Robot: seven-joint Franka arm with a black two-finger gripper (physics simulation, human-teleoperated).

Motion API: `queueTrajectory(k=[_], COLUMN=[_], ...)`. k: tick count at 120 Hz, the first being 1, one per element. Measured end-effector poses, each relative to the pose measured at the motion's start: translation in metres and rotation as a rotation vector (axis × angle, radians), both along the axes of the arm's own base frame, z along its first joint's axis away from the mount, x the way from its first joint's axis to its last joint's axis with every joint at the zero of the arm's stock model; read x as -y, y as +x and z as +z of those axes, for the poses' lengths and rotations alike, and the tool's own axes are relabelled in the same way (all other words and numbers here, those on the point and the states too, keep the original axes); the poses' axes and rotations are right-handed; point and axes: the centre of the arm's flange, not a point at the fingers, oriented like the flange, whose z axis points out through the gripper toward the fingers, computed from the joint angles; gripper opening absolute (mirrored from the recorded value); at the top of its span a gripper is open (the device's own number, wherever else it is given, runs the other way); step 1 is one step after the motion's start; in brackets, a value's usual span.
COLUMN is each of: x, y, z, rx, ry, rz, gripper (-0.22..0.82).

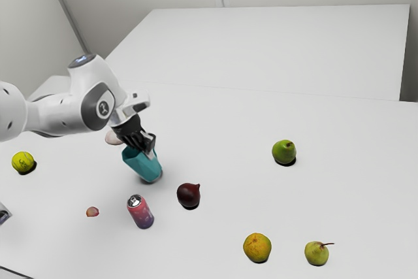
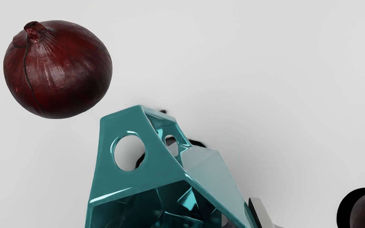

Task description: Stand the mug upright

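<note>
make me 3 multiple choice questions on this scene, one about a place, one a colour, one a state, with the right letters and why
1. Where is the gripper?
A) beside a green pear
B) at the mug
C) at the table's far edge

2. What colour is the mug?
A) teal
B) orange
C) white

3. How is the can placed?
A) lying on its side
B) upside down on the onion
C) standing upright

1: B, the exterior view shows it reaching down to the mug's rim.
2: A, both views show blue-green walls.
3: C, its top faces up in the exterior view.
</note>
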Motion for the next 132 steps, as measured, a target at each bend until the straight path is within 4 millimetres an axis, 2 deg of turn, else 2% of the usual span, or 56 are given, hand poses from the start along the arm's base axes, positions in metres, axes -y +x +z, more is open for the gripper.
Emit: queueTrajectory(k=[22,60,75,93,110,132], x=[0.000,0.010,0.019,0.031,0.036,0.041], y=[0.001,0.000,-0.002,-0.004,-0.001,0.007], z=[-0.004,0.002,0.020,0.053,0.084,0.120], rx=[-0.008,-0.003,0.023,0.062,0.080,0.075], ry=[-0.003,-0.015,-0.017,-0.023,-0.034,-0.047], rz=[0.014,0.005,-0.010,-0.033,-0.046,-0.059], gripper=[-0.16,0.08,0.25,0.41,0.49,0.54])
